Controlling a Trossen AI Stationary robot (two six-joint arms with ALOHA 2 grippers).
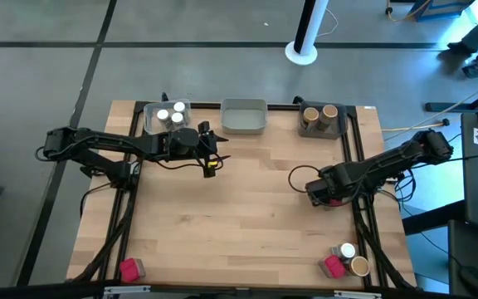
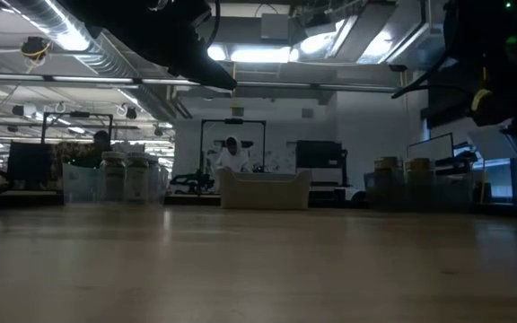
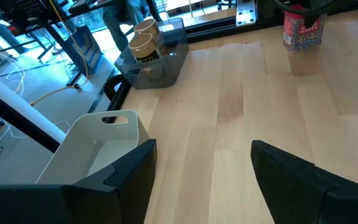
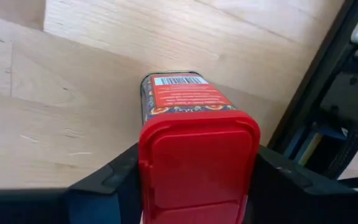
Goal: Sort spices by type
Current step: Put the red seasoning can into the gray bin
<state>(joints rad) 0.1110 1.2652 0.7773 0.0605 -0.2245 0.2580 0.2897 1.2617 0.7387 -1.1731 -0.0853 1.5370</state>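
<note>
- A red blocky spice packet with a hinged red lid (image 4: 194,143) stands on the pale wooden counter (image 1: 239,216) near its right edge, bracketed by the right end effector (image 1: 326,193); in the right wrist view the two dark fingers (image 4: 107,177) sit against both sides of the packet, closed on it or very nearly so.
- Sorting looks partly done: three white-capped round jars (image 1: 170,115) fill the clear tray (image 1: 152,124) at the back left, and two tan-brown cylindrical jars (image 1: 320,113) sit in the dark tray (image 1: 305,129) at the back right.
- The grey middle tray (image 1: 244,117) holds nothing visible, so the red packets appear still unsorted.
- Left to move: a second red packet (image 1: 129,269) at the front left corner, plus a front-right cluster of a red packet (image 1: 334,266), a white-capped jar (image 1: 347,250) and a tan jar (image 1: 359,267).
- The left end effector (image 1: 209,157) hovers just in front of the white-jar tray, fingers parted and empty.
</note>
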